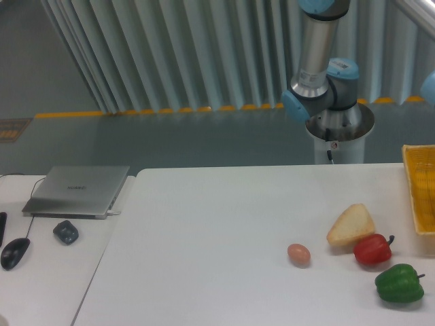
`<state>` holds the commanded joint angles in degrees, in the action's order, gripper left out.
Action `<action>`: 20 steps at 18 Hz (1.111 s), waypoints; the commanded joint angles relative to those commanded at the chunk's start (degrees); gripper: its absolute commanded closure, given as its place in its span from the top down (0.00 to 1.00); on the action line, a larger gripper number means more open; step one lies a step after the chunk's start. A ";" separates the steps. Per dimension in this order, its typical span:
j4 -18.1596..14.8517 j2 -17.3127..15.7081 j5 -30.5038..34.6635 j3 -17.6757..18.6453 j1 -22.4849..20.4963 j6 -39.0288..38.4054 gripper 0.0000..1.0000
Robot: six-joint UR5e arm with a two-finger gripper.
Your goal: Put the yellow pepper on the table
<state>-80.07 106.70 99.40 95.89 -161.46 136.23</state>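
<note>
The yellow pepper is out of view. The white table [204, 231] fills the lower part of the camera view. The arm's base and lower links [319, 75] stand behind the table's far edge at the right. The arm rises out of the top of the frame, and the gripper is out of view. A blue part of the arm [429, 85] shows at the right edge.
On the table's right side lie a pale bread wedge [351, 225], a red pepper [372, 249], a green pepper [399, 283] and a brown egg [298, 254]. A yellow crate [420, 197] sits at the right edge. A laptop [76, 190], a mouse [14, 252] and a small dark object [65, 231] lie on the left desk.
</note>
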 joint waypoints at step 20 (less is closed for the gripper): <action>2.46 0.79 -0.53 1.41 0.18 -0.88 0.86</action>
<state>-77.61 107.49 98.88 97.29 -161.28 135.35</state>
